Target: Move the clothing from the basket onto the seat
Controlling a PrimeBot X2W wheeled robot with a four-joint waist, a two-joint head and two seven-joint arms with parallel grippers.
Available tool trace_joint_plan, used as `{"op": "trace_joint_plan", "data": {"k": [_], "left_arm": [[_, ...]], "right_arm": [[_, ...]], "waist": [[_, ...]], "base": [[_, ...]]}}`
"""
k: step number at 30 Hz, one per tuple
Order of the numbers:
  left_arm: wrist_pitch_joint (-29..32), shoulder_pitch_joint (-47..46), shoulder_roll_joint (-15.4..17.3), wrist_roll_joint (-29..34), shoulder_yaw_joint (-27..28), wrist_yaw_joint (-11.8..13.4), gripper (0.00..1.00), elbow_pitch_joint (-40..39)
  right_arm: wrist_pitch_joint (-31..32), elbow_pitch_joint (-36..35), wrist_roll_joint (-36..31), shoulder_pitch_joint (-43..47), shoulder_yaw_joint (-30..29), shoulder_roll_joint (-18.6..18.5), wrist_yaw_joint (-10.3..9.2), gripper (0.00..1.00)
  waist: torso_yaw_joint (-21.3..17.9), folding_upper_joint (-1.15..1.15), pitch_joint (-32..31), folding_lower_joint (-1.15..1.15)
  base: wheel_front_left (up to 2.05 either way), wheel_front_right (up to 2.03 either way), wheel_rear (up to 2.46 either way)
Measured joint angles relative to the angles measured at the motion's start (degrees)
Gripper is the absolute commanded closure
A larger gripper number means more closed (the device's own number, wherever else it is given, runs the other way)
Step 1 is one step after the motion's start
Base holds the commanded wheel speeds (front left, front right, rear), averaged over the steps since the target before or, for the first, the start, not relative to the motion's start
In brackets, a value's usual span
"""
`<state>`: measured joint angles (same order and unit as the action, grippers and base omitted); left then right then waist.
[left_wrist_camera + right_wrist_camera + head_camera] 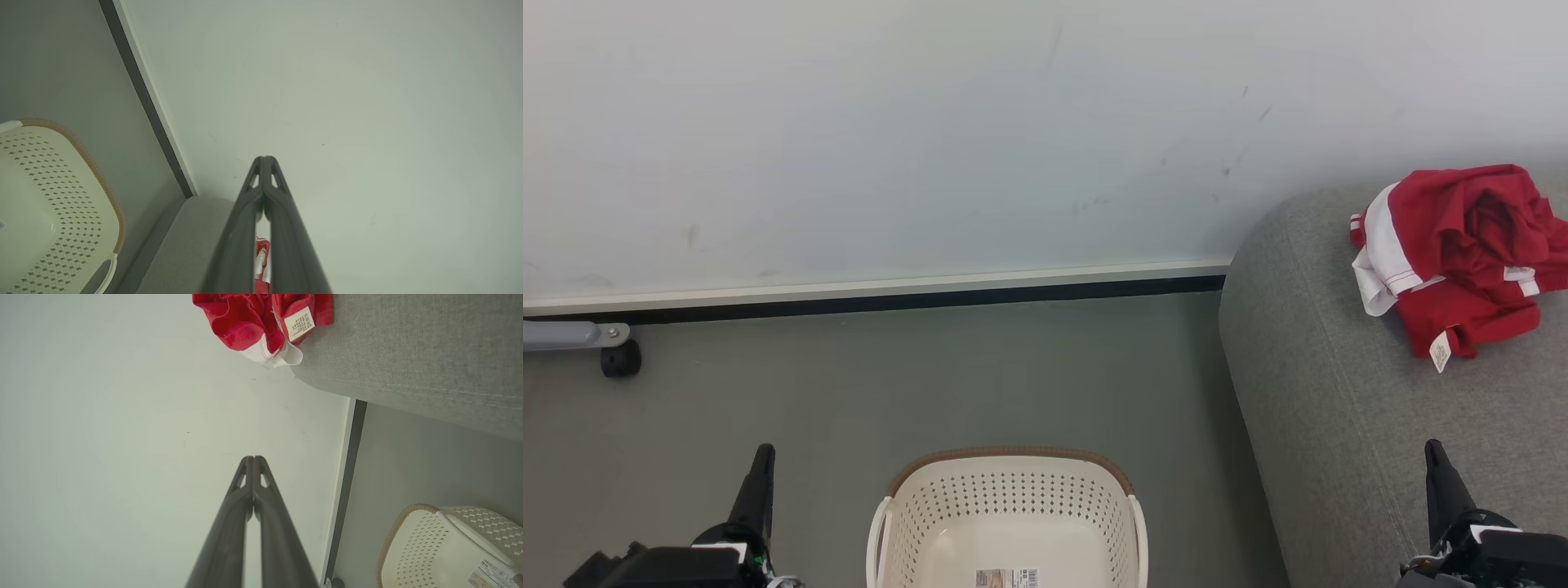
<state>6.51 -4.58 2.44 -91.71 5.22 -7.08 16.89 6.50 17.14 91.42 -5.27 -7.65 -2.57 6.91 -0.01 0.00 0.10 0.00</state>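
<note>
Clothing (1462,253) on seat (1323,425) | basket (1013,498): sticker (1007,578) inside | left hand (765,451), right hand (1434,447) clenched

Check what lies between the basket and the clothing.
In the head view, a strip of bare grey floor runs beside the basket, then the seat shows its rounded edge and bare cushion up to the clothing. Nothing else lies there.

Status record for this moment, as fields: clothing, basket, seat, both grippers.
clothing: red and white heap lying on the seat, at its end by the wall
basket: on the floor, visible part holds no garment, just a label
left gripper: shut, holding nothing, left of the basket
right gripper: shut, holding nothing, by the seat
</note>
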Motion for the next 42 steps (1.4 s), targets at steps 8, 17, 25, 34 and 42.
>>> {"op": "trace_joint_plan", "data": {"k": [8, 17, 25, 34, 42], "left_arm": [[0.0, 0.0, 0.0, 0.0, 0.0, 0.0, 1.0, 0.01], [0.0, 0.0, -0.01, 0.0, 0.0, 0.0, 1.0, 0.01], [0.0, 0.0, -0.01, 0.0, 0.0, 0.0, 1.0, 0.02], [0.0, 0.0, -0.01, 0.0, -0.01, 0.0, 1.0, 0.02], [0.0, 0.0, -0.01, 0.0, -0.01, 0.0, 1.0, 0.03]], "right_arm": [[0.0, 0.0, 0.0, 0.0, 0.01, 0.01, 0.0, 1.0], [0.0, 0.0, 0.01, 0.0, 0.01, 0.01, 0.0, 1.0], [0.0, 0.0, 0.01, 0.0, 0.01, 0.01, 0.0, 1.0], [0.0, -0.01, 0.01, 0.0, 0.01, 0.01, 0.0, 1.0], [0.0, -0.01, 0.01, 0.0, 0.01, 0.01, 0.0, 1.0]], "waist": [[0.0, 0.0, 0.0, 0.0], [0.0, 0.0, 0.0, 0.0], [0.0, 0.0, 0.0, 0.0], [0.0, 0.0, 0.0, 0.0], [0.0, 0.0, 0.0, 0.0]], "base": [[0.0, 0.0, 0.0], [0.0, 0.0, 0.0], [0.0, 0.0, 0.0], [0.0, 0.0, 0.0], [0.0, 0.0, 0.0]]}}
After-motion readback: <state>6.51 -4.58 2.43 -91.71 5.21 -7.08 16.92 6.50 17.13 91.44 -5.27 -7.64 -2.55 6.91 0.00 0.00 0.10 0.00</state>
